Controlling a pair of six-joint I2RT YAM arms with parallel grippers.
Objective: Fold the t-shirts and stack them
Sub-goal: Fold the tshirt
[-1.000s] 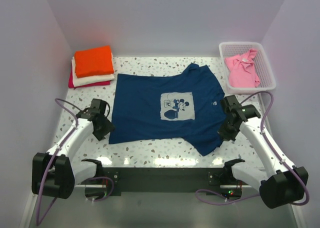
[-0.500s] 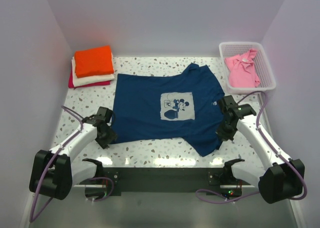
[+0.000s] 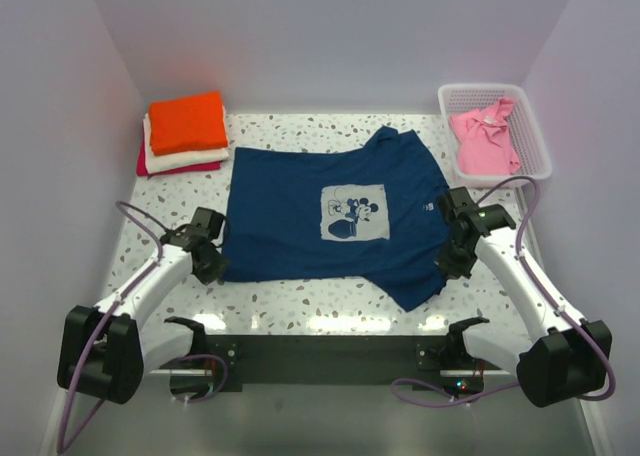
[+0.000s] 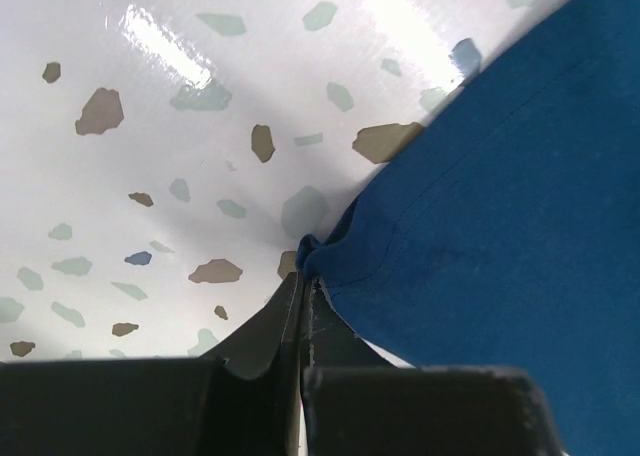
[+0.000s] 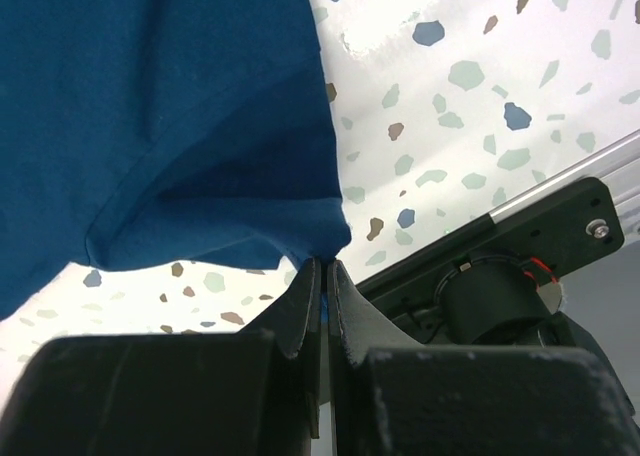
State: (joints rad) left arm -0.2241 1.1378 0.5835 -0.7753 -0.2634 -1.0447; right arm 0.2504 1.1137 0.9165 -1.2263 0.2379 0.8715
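Observation:
The navy blue t-shirt (image 3: 330, 216) lies spread flat, graphic side up, in the middle of the table. My left gripper (image 3: 212, 266) is shut on its near left hem corner; in the left wrist view the fingertips (image 4: 303, 276) pinch the bunched blue edge (image 4: 330, 251). At the shirt's right side, my right gripper (image 3: 452, 266) is shut on the sleeve edge, and blue cloth (image 5: 180, 106) shows between its closed jaws (image 5: 327, 266). A pink t-shirt (image 3: 485, 141) lies crumpled in the basket. Folded orange (image 3: 188, 121), cream (image 3: 185, 159) and magenta (image 3: 180, 168) t-shirts are stacked at the back left.
The white lattice basket (image 3: 535, 141) stands at the back right corner. White walls close in the terrazzo table (image 3: 300, 296) on three sides. A black mounting rail (image 3: 320, 351) with both arm bases runs along the near edge.
My left gripper closed on the shirt's near left corner. The right gripper stayed shut on the sleeve, barely shifting.

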